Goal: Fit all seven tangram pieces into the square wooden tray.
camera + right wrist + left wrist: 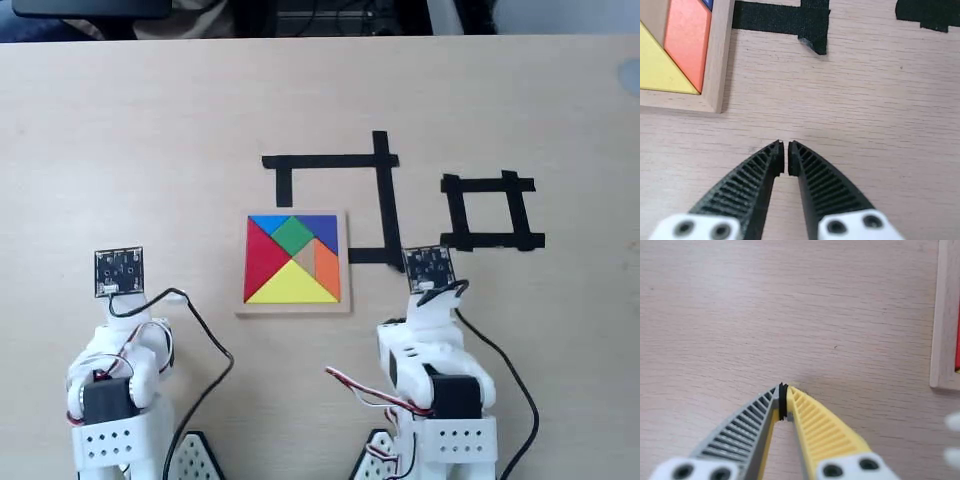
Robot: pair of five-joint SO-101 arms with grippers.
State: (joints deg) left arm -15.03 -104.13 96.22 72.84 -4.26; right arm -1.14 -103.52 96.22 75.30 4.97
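Note:
The square wooden tray (345, 262) lies at the table's middle, holding the coloured tangram pieces: red (263, 262), green (293, 232), blue (325, 225), orange (327, 268), yellow (292, 289) and a plain wooden piece (304, 260). They lie flat inside the frame. My left gripper (783, 401), grey and yellow, rests shut over bare table left of the tray's edge (943, 320). My right gripper (785, 157), black, is shut just off the tray's corner (716, 82), beside the orange piece (687, 40) and yellow piece (660, 70).
Black tape (384, 195) marks a square outline behind and right of the tray, and a smaller taped square (490, 212) sits farther right. Both arm bases (115, 400) (440, 385) stand at the near table edge with cables trailing.

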